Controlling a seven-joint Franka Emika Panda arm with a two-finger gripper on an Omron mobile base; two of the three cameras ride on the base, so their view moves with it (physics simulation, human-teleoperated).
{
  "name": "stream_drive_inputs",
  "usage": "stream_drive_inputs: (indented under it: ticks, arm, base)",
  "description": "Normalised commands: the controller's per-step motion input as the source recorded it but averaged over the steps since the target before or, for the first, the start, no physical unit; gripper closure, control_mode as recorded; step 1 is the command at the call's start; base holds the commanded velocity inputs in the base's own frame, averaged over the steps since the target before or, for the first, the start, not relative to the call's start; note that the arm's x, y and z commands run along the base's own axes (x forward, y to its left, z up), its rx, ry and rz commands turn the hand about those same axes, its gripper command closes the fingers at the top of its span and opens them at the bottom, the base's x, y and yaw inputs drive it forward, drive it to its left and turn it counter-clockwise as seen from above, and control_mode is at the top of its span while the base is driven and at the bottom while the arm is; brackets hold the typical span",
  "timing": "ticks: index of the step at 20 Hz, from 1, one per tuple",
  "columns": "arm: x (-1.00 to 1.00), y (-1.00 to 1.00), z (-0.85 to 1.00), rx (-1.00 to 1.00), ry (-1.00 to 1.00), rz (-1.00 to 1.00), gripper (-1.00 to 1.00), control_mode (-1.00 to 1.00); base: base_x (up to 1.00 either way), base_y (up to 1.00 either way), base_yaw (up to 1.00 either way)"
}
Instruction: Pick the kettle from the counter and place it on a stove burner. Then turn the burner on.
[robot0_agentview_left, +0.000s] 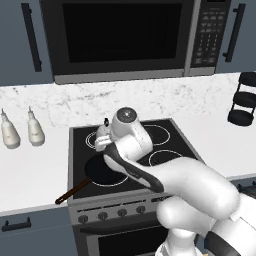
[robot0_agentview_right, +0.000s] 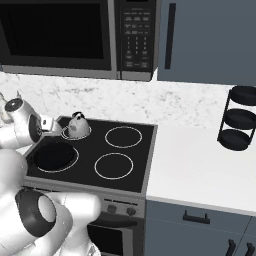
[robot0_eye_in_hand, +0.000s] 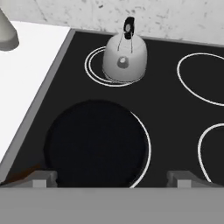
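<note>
The small silvery-white kettle (robot0_eye_in_hand: 124, 58) with its black handle stands upright on the double-ringed stove burner (robot0_eye_in_hand: 92, 66) at the back left of the black cooktop; the right base view has it at kettle (robot0_agentview_right: 77, 125). My gripper (robot0_eye_in_hand: 111, 178) is open with nothing between its fingers. It hovers over the front left of the cooktop, above a black pan (robot0_eye_in_hand: 94, 144), and stands clear of the kettle. In the left base view my arm hides most of the kettle (robot0_agentview_left: 104, 129). The white marble-look counter (robot0_agentview_left: 30, 170) lies to the left of the stove.
The black pan (robot0_agentview_left: 102, 170) with a brown handle (robot0_agentview_left: 72, 191) covers the front-left burner. Two slim white bottles (robot0_agentview_left: 9, 132) (robot0_agentview_left: 35, 128) stand on the left counter. A black tiered rack (robot0_agentview_right: 239, 120) stands on the right counter. Knobs (robot0_agentview_left: 102, 216) line the stove front, and a microwave (robot0_agentview_left: 120, 35) hangs above.
</note>
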Motion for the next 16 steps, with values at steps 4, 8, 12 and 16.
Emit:
stream_drive_inputs:
  ticks: [4, 8, 12, 16]
  arm:
    - [-0.82, 0.38, 0.00, -0.08, 0.00, 0.00, -1.00, -1.00]
    - [-0.67, 0.78, -0.01, -0.12, 0.00, 0.00, -1.00, -1.00]
    - [-0.43, 0.92, -0.23, -0.16, 0.00, 0.00, -1.00, -1.00]
    - [-0.24, 0.84, -0.39, -0.18, 0.00, 0.00, -1.00, -1.00]
  base:
    - [0.00, 0.00, 0.00]
    - [0.00, 0.00, 0.00]
    - [0.00, 0.00, 0.00]
    - [0.00, 0.00, 0.00]
